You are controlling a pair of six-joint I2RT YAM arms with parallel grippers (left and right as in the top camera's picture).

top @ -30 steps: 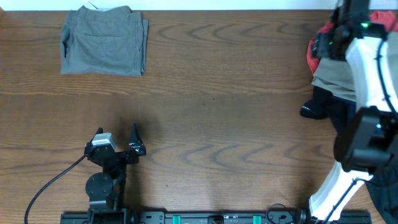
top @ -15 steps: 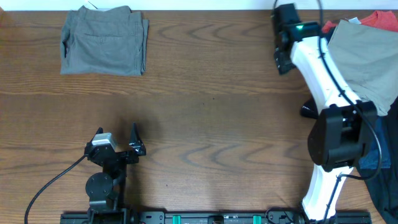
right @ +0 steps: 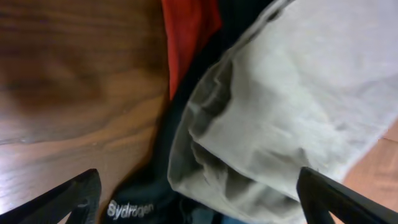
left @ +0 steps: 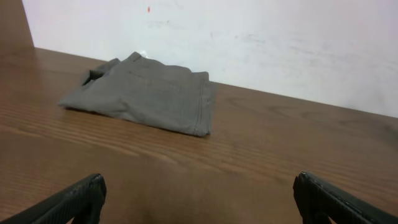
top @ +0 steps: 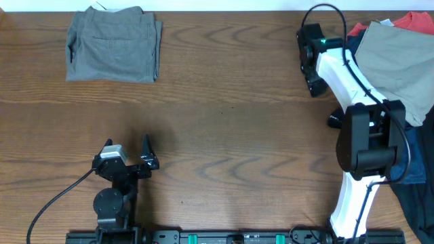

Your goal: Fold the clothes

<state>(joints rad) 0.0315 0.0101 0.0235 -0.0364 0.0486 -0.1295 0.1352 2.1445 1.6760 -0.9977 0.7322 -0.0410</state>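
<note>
A folded grey garment (top: 114, 44) lies at the table's far left; it also shows in the left wrist view (left: 146, 93). A loose pile lies at the right edge: a beige garment (top: 397, 68) on top, a red one (top: 415, 20) behind it, black cloth (top: 342, 118) below. In the right wrist view the beige garment (right: 280, 112), red cloth (right: 189, 31) and black cloth (right: 149, 186) fill much of the frame. My right gripper (top: 312, 68) (right: 199, 199) is open and empty, just left of the pile. My left gripper (top: 146, 154) (left: 199, 199) is open and empty, raised near the front.
Blue cloth (top: 407, 169) hangs at the right edge beside the right arm's elbow (top: 366, 139). A black cable (top: 54, 200) runs from the left arm's wrist. Bare wooden table (top: 230, 129) lies between the folded garment and the pile. A white wall (left: 249, 37) stands behind the table.
My right arm swung left from above the pile to its left side, then drew slightly nearer. The beige garment now lies uncovered on top. The left arm has not moved.
</note>
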